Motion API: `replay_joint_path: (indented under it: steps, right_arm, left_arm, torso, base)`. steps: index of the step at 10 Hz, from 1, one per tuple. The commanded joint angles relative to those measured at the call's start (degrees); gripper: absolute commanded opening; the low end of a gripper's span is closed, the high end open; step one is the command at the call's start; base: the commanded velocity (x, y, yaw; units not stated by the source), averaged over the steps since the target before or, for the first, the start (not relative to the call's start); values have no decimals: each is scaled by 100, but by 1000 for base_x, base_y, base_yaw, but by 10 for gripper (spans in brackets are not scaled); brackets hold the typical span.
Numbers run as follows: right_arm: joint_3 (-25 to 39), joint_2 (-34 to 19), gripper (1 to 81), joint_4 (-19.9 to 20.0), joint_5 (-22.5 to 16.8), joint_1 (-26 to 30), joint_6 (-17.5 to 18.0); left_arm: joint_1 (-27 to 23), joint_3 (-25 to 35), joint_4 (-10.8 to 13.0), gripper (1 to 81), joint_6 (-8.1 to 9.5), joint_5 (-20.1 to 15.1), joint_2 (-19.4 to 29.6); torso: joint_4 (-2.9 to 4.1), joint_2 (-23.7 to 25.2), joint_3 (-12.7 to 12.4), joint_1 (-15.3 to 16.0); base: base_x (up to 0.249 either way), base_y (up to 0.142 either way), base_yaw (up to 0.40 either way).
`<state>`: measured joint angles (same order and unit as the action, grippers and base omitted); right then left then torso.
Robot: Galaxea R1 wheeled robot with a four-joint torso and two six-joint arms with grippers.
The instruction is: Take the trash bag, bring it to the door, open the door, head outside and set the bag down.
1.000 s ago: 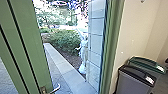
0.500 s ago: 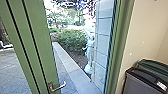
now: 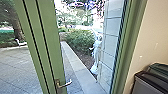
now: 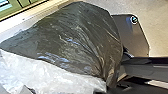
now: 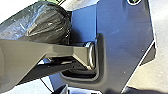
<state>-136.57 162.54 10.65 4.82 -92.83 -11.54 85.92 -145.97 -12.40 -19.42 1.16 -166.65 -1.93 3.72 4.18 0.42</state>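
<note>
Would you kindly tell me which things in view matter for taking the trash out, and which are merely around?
Part of the job:
- dark trash bag
- green door, standing open
- its handle
- paving outside

Merely around:
- grey bin by the wall
- dark green bin behind it
- bush outside

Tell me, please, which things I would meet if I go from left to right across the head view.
Tree trunk → green door → bush → pale wall with block lines → green door frame → dark-topped bin.
</note>
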Motion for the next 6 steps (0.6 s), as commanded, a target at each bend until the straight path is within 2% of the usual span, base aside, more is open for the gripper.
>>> replay_joint_path:
  steps: [1,6]
  right_arm:
    - [456,-262,811,-64,-341,190,-14]
    - [571,-369,811,-37,-235,146,-14]
  left_arm:
    - [-264,349,10,10,-18,-353,236]
    - [-264,385,9,10,-18,-353,272]
  torso:
    - [0,0,0,0]
    - [0,0,0,0]
  base:
    - [0,0,217]
    - [0,0,217]
